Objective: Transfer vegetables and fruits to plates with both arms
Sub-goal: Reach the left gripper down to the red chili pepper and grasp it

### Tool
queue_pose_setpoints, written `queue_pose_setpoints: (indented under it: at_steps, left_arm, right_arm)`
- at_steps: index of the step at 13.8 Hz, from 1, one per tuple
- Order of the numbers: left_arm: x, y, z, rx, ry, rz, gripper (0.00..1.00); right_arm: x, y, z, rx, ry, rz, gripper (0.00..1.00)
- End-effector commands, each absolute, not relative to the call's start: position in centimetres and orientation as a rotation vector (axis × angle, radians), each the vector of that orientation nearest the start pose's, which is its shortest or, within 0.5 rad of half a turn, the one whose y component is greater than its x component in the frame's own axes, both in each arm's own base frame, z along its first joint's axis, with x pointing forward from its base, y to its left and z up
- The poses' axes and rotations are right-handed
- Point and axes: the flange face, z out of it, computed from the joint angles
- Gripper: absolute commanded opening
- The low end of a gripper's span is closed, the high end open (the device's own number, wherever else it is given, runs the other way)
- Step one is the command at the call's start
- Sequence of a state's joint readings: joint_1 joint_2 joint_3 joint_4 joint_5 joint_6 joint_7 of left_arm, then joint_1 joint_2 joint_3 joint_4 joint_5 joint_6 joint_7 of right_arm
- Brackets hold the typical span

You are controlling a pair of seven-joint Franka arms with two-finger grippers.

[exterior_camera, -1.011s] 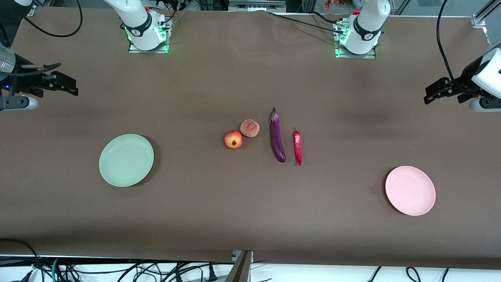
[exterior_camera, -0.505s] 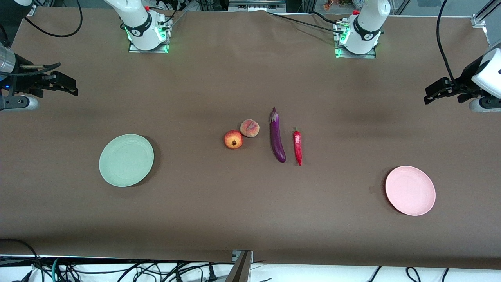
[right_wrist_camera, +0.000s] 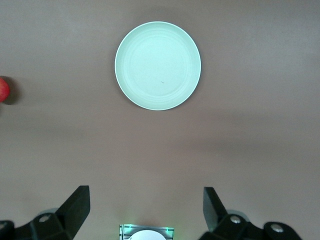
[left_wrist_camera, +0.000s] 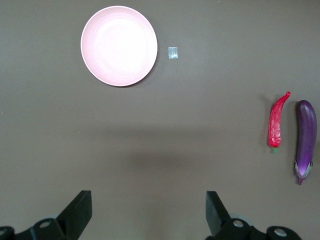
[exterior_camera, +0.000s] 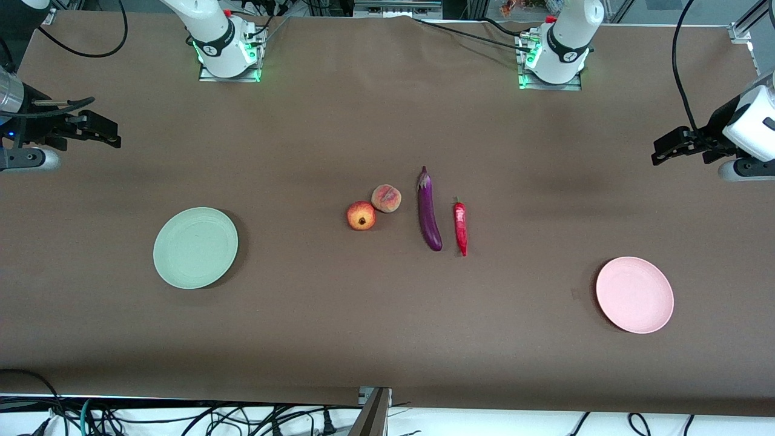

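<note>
1. The left gripper (left_wrist_camera: pixel 147 212) has its 2 fingers spread wide with nothing between them; it hangs in the air over the left arm's end of the table (exterior_camera: pixel 387 315).
2. The right gripper (right_wrist_camera: pixel 146 207) is likewise spread wide and empty, up over the right arm's end of the table.
3. Landmark: the purple eggplant (exterior_camera: pixel 428 211) lies near the table's middle, its pale cap pointing toward the robot bases.
4. The red chili pepper (exterior_camera: pixel 461 227) lies just beside the eggplant, toward the left arm's end, roughly parallel, not touching it.
5. The peach (exterior_camera: pixel 386 198) sits near the eggplant, toward the right arm's end; the pomegranate-like fruit (exterior_camera: pixel 361 215) touches the peach and is slightly nearer the front camera.
6. The pink plate (exterior_camera: pixel 634 295) lies well apart from the eggplant toward the left arm's end, nearer the front camera, empty.
7. The mint green plate (exterior_camera: pixel 195 247) lies well apart from the eggplant toward the right arm's end, empty.
</note>
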State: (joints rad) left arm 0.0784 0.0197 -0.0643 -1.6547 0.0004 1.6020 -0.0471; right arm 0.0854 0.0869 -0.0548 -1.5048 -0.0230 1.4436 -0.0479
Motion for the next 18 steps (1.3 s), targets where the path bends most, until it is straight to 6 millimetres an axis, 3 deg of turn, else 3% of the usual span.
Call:
queue_pose_setpoints:
  at_steps: [1,4,7,12,14,16,18]
  left_arm:
    - [57.6,0.4,56.7,-3.151,-0.066,0.157,1.00]
    - [58.2,-1.1,55.0,-3.160,-0.060,0.210,1.00]
    - [59.2,-8.6,51.0,-3.180,0.020,0.319,1.00]
    - [59.7,-13.6,46.1,-3.268,0.058,0.475,1.00]
    - [60.2,-17.9,42.9,-3.258,0.016,0.468,1.00]
    - [60.9,-21.0,39.4,-3.260,-0.068,0.433,1.00]
    - [61.2,-22.7,35.6,-3.252,-0.081,0.456,0.95]
  right_arm:
    - [56.7,1.6,59.9,-3.160,-0.121,0.231,1.00]
    - [56.7,1.6,59.9,-3.160,-0.123,0.231,1.00]
    - [56.7,1.6,59.9,-3.159,-0.126,0.231,1.00]
    - [56.7,1.6,59.9,-3.159,-0.126,0.231,1.00]
    - [56.7,1.6,59.9,-3.159,-0.126,0.231,1.00]
    - [56.7,1.6,59.9,-3.159,-0.126,0.231,1.00]
    - [56.7,1.6,59.9,-3.159,-0.126,0.231,1.00]
